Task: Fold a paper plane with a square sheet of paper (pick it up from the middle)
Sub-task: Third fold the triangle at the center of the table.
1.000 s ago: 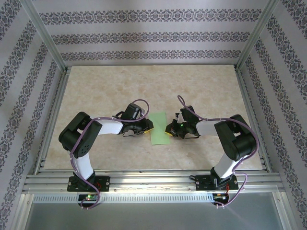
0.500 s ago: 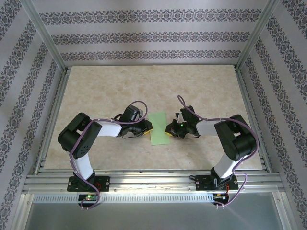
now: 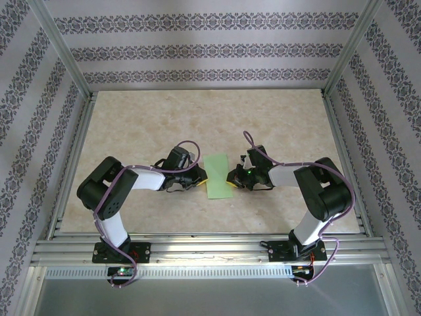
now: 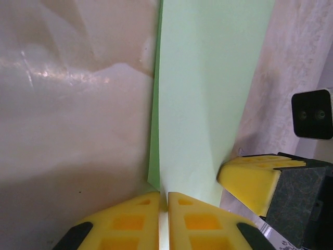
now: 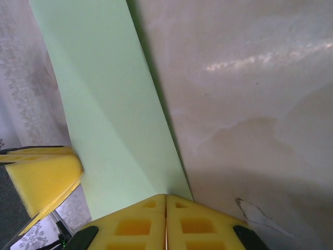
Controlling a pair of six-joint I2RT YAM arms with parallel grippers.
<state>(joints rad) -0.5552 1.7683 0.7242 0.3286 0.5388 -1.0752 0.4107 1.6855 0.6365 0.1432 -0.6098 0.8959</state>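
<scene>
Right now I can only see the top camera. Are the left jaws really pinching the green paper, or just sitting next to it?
Observer: Pinching. On the left wrist camera the left jaws' yellow fingers are pressed together, and the green paper runs into the slit between them.
Operator: And the right jaws?
Observer: Shut too. The right wrist camera shows their fingers closed on the paper's near edge.
Operator: Is it just one layer?
Observer: No. On the left wrist camera a darker green layer peeks out along one edge.
</scene>
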